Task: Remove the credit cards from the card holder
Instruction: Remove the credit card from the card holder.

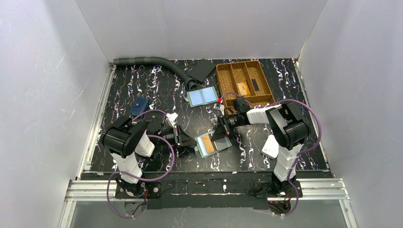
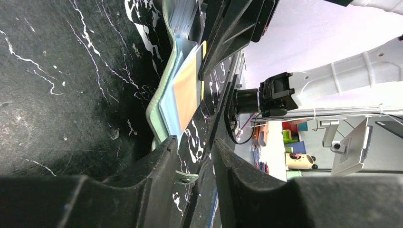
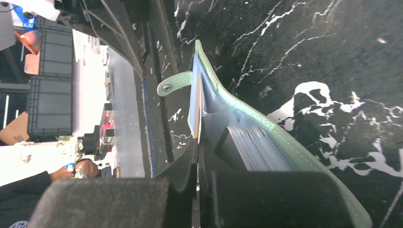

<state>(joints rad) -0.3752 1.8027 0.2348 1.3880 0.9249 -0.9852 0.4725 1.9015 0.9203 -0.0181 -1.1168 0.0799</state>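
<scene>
The card holder (image 1: 215, 144) lies open near the table's front middle, teal-green edged, with an orange-tan panel (image 1: 207, 141) and a bluish one. My left gripper (image 1: 180, 138) is at its left edge. The jaws stand open around the holder's small green tab (image 2: 186, 177), which lies loose in the gap. My right gripper (image 1: 220, 132) reaches in from the right and is shut on a thin orange-and-blue sheet (image 3: 195, 107) rising from the holder (image 3: 266, 128). Whether that sheet is a panel or one of the credit cards I cannot tell. Dark slots (image 3: 247, 147) show inside.
A second holder with pale-blue panels (image 1: 202, 96) lies behind, next to a wooden divided tray (image 1: 244, 81). A dark blue pouch (image 1: 139, 105) is at the left, a grey hose (image 1: 147, 61) at the back and a white object (image 1: 270, 147) by the right arm.
</scene>
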